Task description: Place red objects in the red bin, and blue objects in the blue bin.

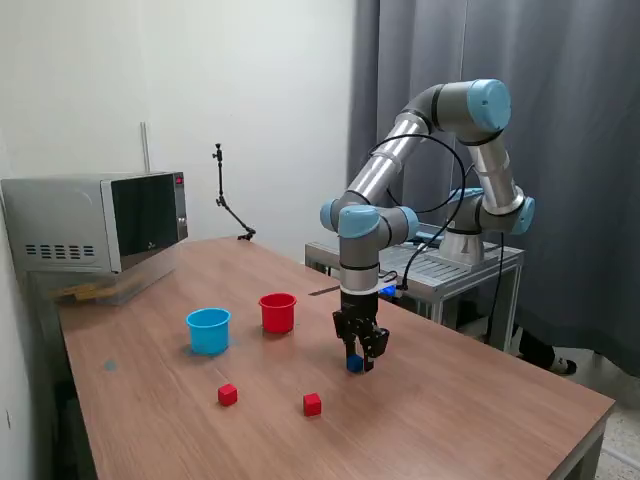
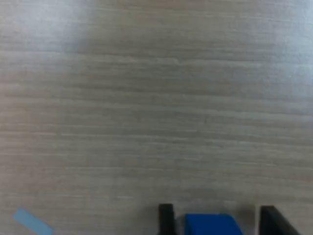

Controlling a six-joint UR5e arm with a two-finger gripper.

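Exterior view first: the gripper [image 1: 360, 358] is down low over the wooden counter [image 1: 480, 400], pointing straight down, and there is a dark blue cube [image 1: 354, 364] right at its tips, between the jaws. Whether the cube sits on the counter or is a touch above it, this view can't settle. The light blue cup [image 1: 208, 330] stands well off toward the exterior view's left, with the red cup [image 1: 277, 312] between it and the gripper, a little farther back. So the carry, as I judge it, runs toward the exterior view's left, past the red cup. Two red cubes wait nearer the camera: one [image 1: 228, 394] toward the blue cup's side, one [image 1: 312, 404] just ahead of the gripper. Only one blue cube shows.

Wrist view now: the blue cube [image 2: 213, 224] lies squarely in the gap, flat faces turned to each finger. The jaws are shut on it, even with a sliver of counter showing on either side of the cube, most on the wider side. It is already gripped. A pale blue strip [image 2: 32, 221] lies on the counter, well apart.
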